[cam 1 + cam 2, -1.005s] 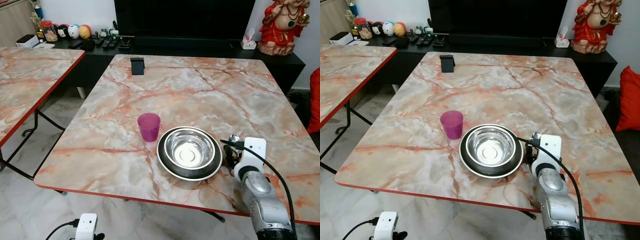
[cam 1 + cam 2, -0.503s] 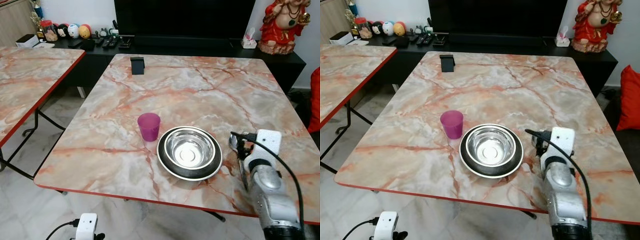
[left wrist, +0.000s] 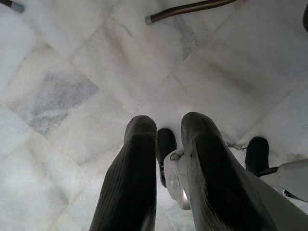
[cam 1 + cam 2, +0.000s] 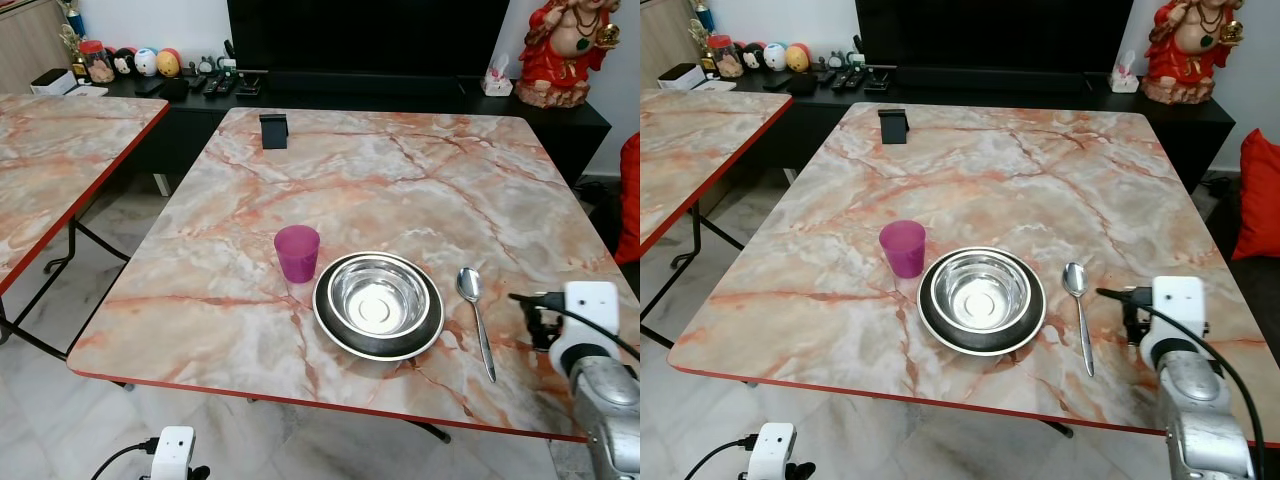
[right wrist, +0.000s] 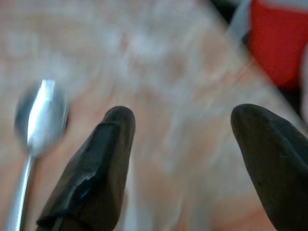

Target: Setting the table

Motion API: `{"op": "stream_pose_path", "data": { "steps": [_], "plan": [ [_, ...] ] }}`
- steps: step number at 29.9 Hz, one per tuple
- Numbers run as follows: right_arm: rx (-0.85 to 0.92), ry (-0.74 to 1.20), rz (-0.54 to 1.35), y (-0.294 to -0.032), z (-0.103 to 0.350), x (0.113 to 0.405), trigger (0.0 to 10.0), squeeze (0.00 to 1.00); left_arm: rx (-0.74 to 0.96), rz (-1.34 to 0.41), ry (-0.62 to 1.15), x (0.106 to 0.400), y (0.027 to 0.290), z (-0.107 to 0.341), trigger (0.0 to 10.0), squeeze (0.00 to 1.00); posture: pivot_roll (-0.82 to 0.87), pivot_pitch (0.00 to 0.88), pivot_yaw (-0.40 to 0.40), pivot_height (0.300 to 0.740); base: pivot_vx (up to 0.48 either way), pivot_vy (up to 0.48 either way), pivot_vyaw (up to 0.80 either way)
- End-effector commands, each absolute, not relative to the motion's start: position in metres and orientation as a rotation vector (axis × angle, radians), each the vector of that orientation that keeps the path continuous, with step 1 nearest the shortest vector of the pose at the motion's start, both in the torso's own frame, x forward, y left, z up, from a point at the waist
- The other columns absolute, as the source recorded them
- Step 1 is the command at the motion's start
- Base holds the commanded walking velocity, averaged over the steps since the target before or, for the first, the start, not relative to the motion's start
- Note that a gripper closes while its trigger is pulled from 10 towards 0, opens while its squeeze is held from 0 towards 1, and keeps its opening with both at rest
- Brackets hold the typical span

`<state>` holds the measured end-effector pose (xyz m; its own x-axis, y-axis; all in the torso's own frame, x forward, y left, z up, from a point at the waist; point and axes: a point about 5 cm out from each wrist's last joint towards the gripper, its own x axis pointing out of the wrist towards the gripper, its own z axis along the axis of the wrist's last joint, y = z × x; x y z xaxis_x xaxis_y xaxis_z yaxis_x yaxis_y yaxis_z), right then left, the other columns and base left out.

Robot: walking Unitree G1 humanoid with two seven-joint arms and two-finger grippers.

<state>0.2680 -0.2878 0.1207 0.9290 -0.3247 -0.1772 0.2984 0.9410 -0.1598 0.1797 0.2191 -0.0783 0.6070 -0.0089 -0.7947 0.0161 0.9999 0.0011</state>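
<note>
A steel bowl (image 4: 378, 298) sits inside a dark-rimmed plate (image 4: 335, 336) near the front of the marble table (image 4: 380, 180). Left of them stands a purple cup (image 4: 297, 252). A metal spoon (image 4: 475, 318) lies flat on the table just right of the plate, bowl end away from me. My right gripper (image 5: 183, 159) is open over the table to the right of the spoon (image 5: 36, 125), its wrist (image 4: 585, 320) at the table's front right. My left gripper (image 3: 166, 144) hangs below the table over the floor, its fingers close together.
A small black stand (image 4: 274, 131) sits at the table's far left edge. A second marble table (image 4: 60, 150) stands to the left. Behind is a dark cabinet (image 4: 400, 95) with remotes, a red statue (image 4: 565, 50) and a tissue box. A red cushion (image 4: 1260, 195) lies at right.
My right gripper has let go of the spoon and drawn back to the right; the spoon now lies on the table beside the plate.
</note>
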Motion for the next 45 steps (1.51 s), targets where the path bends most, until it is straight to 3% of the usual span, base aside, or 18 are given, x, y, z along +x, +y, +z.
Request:
{"op": "stream_pose_path", "data": {
  "steps": [1, 5, 12, 45],
  "plan": [
    [-0.096, 0.053, -0.293, -0.278, 0.143, 0.276, 10.0, 0.00, 0.017, -0.009, 0.934, 0.176, 0.222, -0.079, 10.0, 0.00, -0.03, 0.000, 0.009, 0.740, 0.000, 0.000, 0.00],
    [-0.022, -0.094, -0.230, -0.250, 0.153, 0.286, 10.0, 0.00, 0.023, -0.003, 0.931, 0.176, 0.223, -0.079, 10.0, 0.00, -0.02, 0.000, 0.006, 0.740, 0.000, 0.000, 0.00],
    [0.017, -0.182, -0.169, -0.225, 0.156, 0.293, 10.0, 0.00, 0.000, 0.006, 0.940, 0.173, 0.223, -0.081, 10.0, 0.00, -0.01, 0.000, 0.008, 0.740, 0.000, 0.000, 0.00],
    [-0.013, -0.343, -0.132, -0.198, 0.171, 0.308, 10.0, 0.00, 0.003, -0.007, 0.952, 0.168, 0.223, -0.083, 10.0, 0.00, 0.00, 0.000, 0.013, 0.740, 0.000, 0.322, 0.00]
  ]
}}
